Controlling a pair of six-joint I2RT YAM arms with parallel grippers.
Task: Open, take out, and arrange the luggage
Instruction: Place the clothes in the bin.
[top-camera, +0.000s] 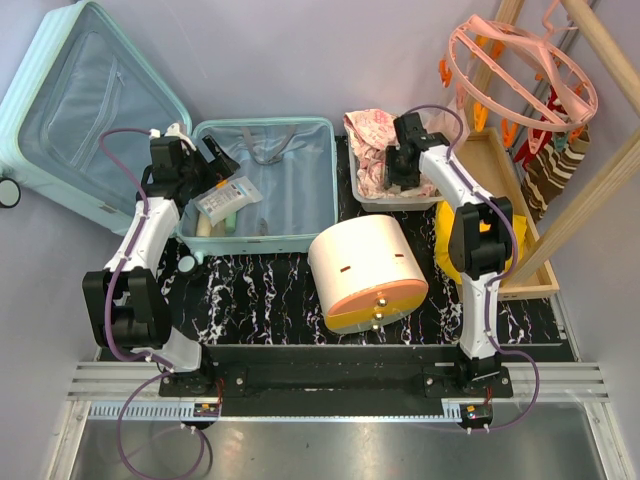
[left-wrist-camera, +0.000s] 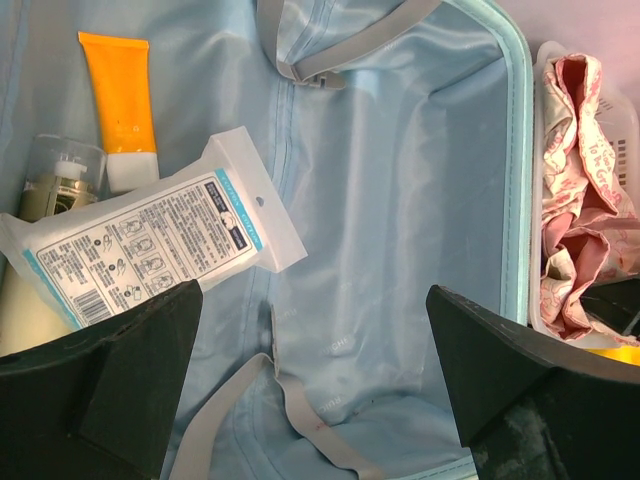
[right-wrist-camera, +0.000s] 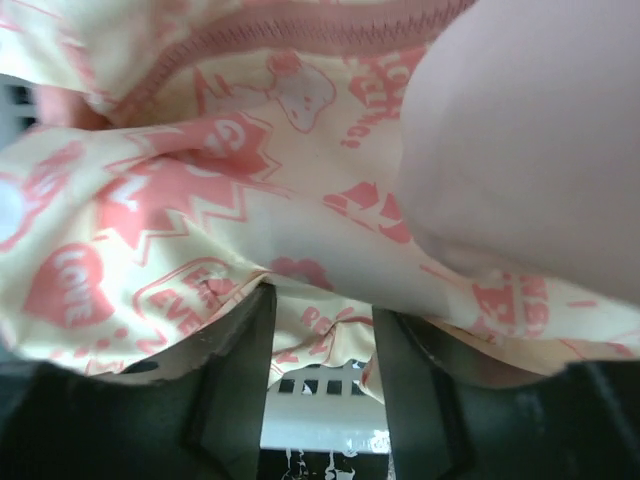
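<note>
So, luggage lies open on desk, stuff inside. L end effector hangs wide open, holding nothing: slide it over the wipes pack, go down, pinch its edge. R end effector pokes into pink cloth; can't tell if it grips.

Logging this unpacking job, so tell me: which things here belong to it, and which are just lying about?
Job: luggage, white packet, orange tube, patterned cloth, white basket.
Lying about: cream cylinder, pink hanger ring, wooden rack.
</note>
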